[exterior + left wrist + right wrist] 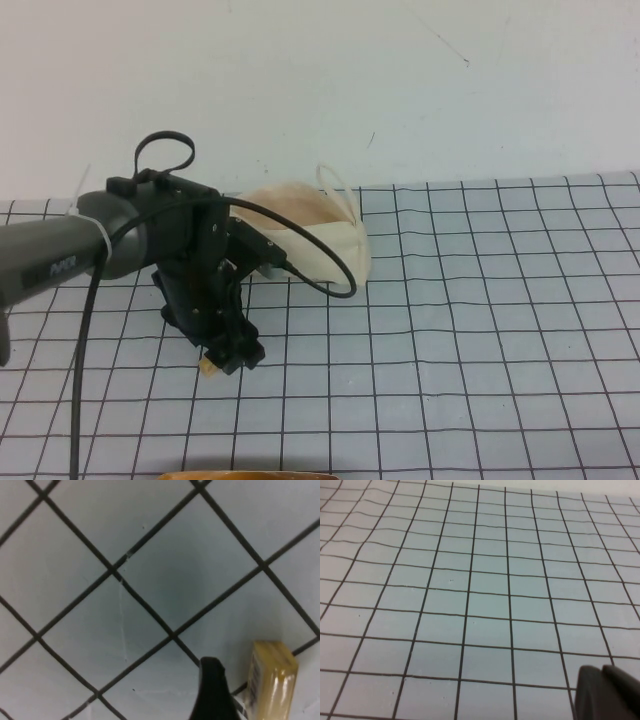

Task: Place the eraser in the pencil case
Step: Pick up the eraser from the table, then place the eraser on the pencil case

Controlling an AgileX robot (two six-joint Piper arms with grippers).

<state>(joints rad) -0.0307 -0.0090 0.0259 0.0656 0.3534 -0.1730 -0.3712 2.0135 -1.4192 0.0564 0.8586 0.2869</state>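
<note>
The eraser [210,368] is a small yellow-tan block lying on the grid mat at the left front. My left gripper [228,358] is down on the mat right over it. In the left wrist view one black finger [213,690] stands beside the eraser [272,680] with a thin strip of mat between them; the other finger is out of view. The cream pencil case [315,240] lies behind the left arm, partly hidden by it, with its loop strap [338,190] at the far end. My right gripper [605,687] shows only in its wrist view, fingertips together, over bare mat.
The white grid mat [480,330] covers the table up to a plain white wall at the back. A black cable [310,265] loops from the left wrist in front of the pouch. A tan edge [250,472] shows at the bottom border.
</note>
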